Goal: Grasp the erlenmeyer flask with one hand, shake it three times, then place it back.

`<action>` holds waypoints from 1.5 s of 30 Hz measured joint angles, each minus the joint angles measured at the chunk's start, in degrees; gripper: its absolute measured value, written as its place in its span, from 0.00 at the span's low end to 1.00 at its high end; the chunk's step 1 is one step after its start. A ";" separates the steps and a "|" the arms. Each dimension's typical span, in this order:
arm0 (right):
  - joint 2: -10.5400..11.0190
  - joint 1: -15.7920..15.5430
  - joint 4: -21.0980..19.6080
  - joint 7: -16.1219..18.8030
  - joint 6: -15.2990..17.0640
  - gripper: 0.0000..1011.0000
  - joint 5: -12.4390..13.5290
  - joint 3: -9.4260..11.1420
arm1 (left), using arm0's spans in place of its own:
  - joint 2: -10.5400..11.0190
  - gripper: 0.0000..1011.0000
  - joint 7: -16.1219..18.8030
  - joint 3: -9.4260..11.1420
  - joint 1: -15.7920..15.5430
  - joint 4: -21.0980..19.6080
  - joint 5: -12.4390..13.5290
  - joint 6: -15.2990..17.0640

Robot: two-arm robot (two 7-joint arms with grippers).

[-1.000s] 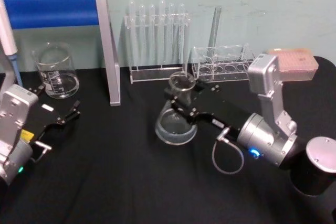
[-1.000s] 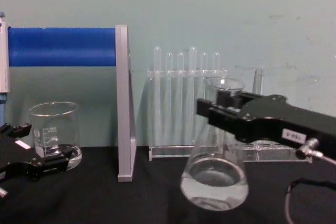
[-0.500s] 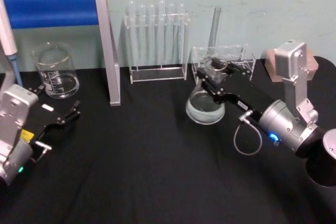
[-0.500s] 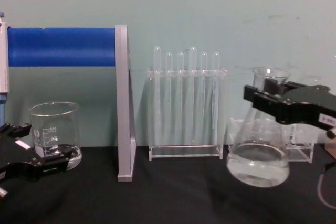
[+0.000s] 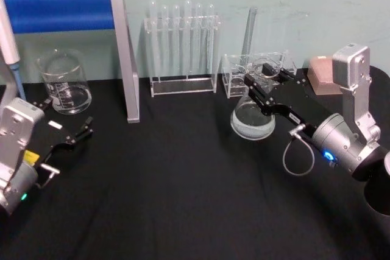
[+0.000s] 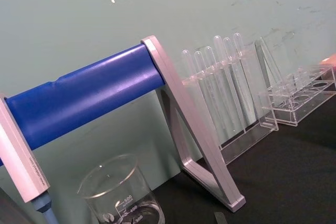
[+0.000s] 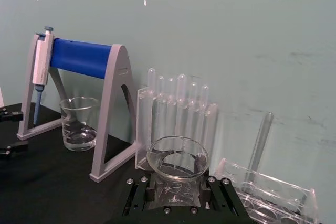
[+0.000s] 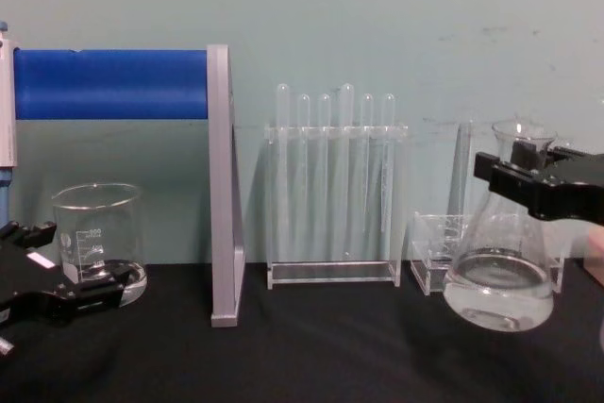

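The erlenmeyer flask (image 5: 252, 119) is clear glass with a little liquid in its wide base. My right gripper (image 5: 264, 85) is shut on its narrow neck and holds it upright, just in front of the small clear rack. From the chest, the flask (image 8: 500, 282) hangs at the right edge with the black right gripper (image 8: 530, 182) clamped below its rim. Its flared mouth (image 7: 177, 160) sits between the black fingers in the right wrist view. My left gripper (image 5: 68, 117) rests open at the left, near the beaker, holding nothing.
A squat glass beaker (image 5: 64, 82) stands at the back left under a blue-barred pipette stand (image 5: 125, 59). A test tube rack (image 5: 181, 44) lines the back wall, with a small clear rack (image 5: 236, 74) and a pink box (image 5: 323, 72) to its right.
My right gripper has carried the flask to the right, from the middle of the table to in front of the small rack. The left arm has not moved.
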 joint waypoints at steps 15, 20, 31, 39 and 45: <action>-0.98 -0.70 -3.28 4.44 0.31 0.44 1.15 -3.22 | 0.00 0.99 0.00 0.00 0.00 0.00 0.00 0.00; -1.11 -0.78 -4.54 6.57 0.49 0.45 2.04 -5.75 | 0.00 0.99 0.00 0.00 0.00 0.00 0.00 0.00; -0.30 -0.68 -6.49 10.18 0.67 0.45 3.28 -10.89 | 0.00 0.99 0.00 0.00 0.00 0.00 0.00 0.00; 0.36 -0.43 -7.36 11.67 0.81 0.45 3.97 -13.79 | 0.00 0.99 0.00 0.00 0.00 0.00 0.00 0.00; 0.56 -0.08 -7.30 11.49 0.69 0.45 4.30 -14.51 | 0.00 0.99 0.00 0.00 0.00 -0.01 0.00 0.00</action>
